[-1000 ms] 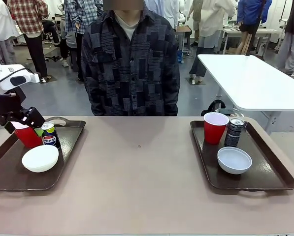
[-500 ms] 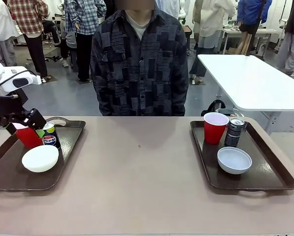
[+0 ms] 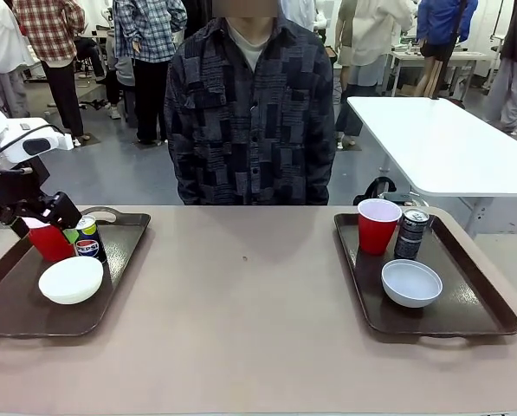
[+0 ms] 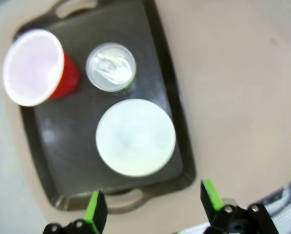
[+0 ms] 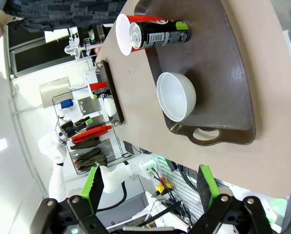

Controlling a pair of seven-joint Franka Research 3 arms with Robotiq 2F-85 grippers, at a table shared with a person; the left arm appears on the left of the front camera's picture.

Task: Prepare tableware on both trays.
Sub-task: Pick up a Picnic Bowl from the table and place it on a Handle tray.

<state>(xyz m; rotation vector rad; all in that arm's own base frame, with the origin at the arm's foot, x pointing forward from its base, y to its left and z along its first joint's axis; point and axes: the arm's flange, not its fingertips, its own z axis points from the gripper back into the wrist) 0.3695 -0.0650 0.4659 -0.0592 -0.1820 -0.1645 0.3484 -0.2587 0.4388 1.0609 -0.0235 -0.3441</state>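
Tableware is unmoved since a second ago: each tray point(image 3: 119, 286) point(image 3: 483, 303) is seen with 1 red cup point(image 3: 48, 239) point(image 3: 378, 224), 1 can point(image 3: 88, 238) point(image 3: 412, 232) and 1 white bowl point(image 3: 70, 279) point(image 3: 411, 282), the left gripper point(image 4: 152, 207) and right gripper point(image 5: 147, 187) are held open and empty, so the task is judged essentially complete.

Across the beige table point(image 3: 241, 329) a person in a dark patchwork shirt point(image 3: 251, 113) stood at the far edge. Behind lay a grey floor point(image 3: 111, 173), evenly lit. To the right stood a long white table point(image 3: 440, 143), a dark bag point(image 3: 381, 187) by its leg. More people milled at the back, one in red plaid point(image 3: 50, 26), another in blue point(image 3: 444, 22).
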